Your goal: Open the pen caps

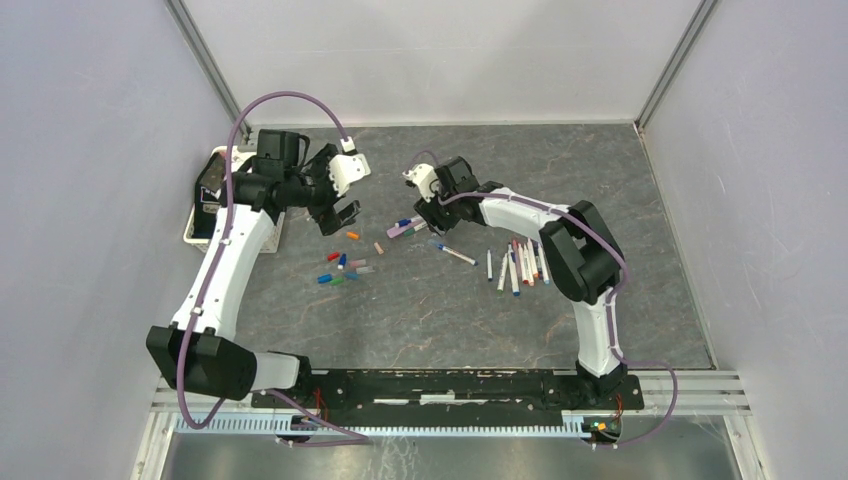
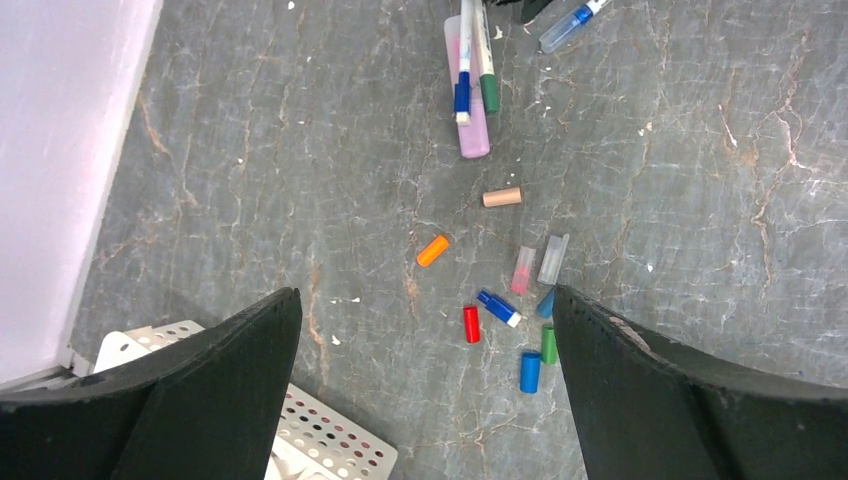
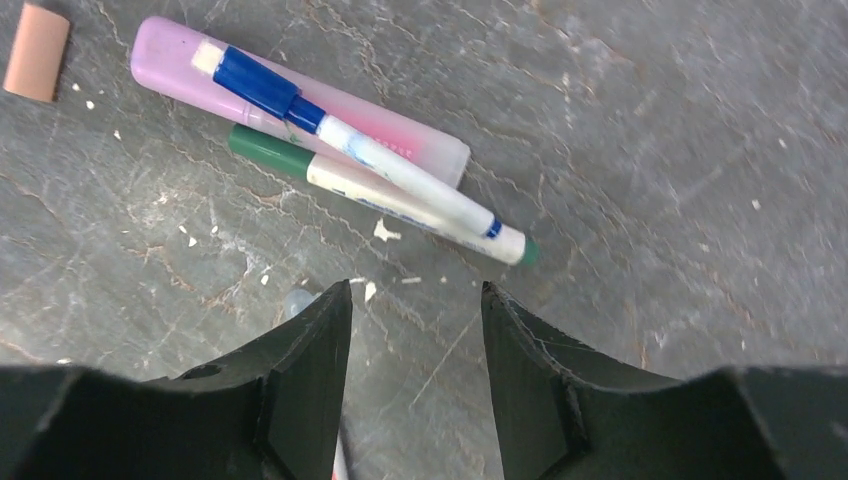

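Between the 2 arms, on the grey table, the loose pen caps lie scattered: a red one, an orange one, a tan one and several more, all off their pens. Just beyond them 2 pens keep their caps on, a blue-capped pen resting across a pink translucent case and a green-capped pen beside it. The right gripper hangs just short of these 2, its jaws partly apart with nothing between them. The left gripper hovers over the loose caps, jaws spread wide and empty.

The next step is probably 1 of those capped pens. The right gripper would do best to take the white barrel mid-length, across its axis, and lift it off the case. The left gripper should then close on the cap alone and pull straight along the pen. A skewed pull risks the barrel slipping.
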### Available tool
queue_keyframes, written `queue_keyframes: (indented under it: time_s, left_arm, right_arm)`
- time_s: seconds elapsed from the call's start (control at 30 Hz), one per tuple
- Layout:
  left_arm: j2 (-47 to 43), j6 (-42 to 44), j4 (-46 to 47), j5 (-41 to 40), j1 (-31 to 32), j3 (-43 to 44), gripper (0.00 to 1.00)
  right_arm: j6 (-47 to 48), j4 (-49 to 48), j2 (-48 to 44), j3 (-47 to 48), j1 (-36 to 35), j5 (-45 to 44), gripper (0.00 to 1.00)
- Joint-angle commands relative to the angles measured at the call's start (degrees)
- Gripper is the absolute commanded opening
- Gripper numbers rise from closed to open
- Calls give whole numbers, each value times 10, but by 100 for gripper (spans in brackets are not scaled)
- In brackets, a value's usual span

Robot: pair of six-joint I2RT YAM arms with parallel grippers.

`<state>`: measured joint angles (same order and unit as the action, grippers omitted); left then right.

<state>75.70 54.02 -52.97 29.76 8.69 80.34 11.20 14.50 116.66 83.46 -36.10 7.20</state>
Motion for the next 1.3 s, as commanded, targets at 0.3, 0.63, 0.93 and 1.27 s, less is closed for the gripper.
queue_keyframes:
  time_s: [0.3,0.63,0.93,1.27]
  left_arm:
    - [5,-5,-32,10,-4,3,100]
    - [11,4,-46,7,-4,5,100]
    - [13,10,-47,1,-4,2,100]
    - [14,13,-54,10,-4,4,100]
  right_arm:
    - [122,-21,49,51,0,75,54]
    - [126,-7,82,73,5,96,49]
    - [112,-27,56,7,15,77,38]
    - [116,-70,-10,-26,21,73,42]
